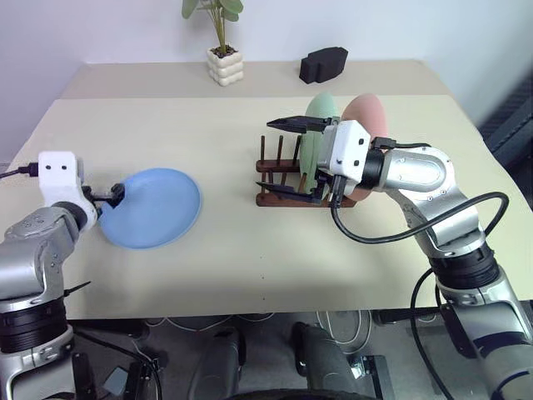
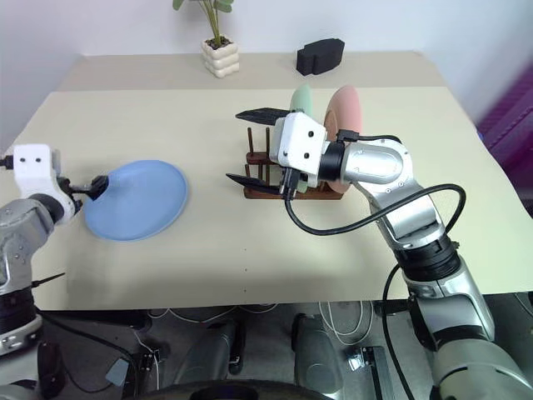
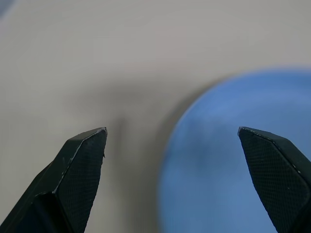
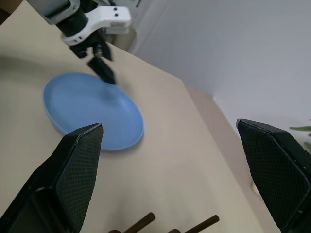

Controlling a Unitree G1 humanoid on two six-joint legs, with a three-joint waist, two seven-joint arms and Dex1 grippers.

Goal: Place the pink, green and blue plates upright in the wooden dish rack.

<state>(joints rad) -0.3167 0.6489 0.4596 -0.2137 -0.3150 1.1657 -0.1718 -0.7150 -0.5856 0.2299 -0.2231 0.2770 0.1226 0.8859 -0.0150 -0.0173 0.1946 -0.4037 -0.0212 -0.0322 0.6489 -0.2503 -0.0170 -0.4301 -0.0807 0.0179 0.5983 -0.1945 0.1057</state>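
Two down, one to go — the pink plate (image 1: pixel 369 117) and green plate (image 1: pixel 319 112) stand upright in the wooden dish rack (image 1: pixel 283 173), so it's the blue plate's (image 1: pixel 154 207) turn. It's plain, round and shallow, lying flat on the table (image 1: pixel 250 258) well left of the rack. The left gripper (image 1: pixel 115 196) sits at its left-hand rim, jaws spread; next it has to pinch that rim. The right gripper (image 1: pixel 293 158) hangs at the rack — spread wide, empty.

We see silver-grey metal arms with black joint bands, white boxy wrist housings, a looping black cable along the right arm, and tapered black fingers (image 3: pixel 82 165) with cross-hatched pads.
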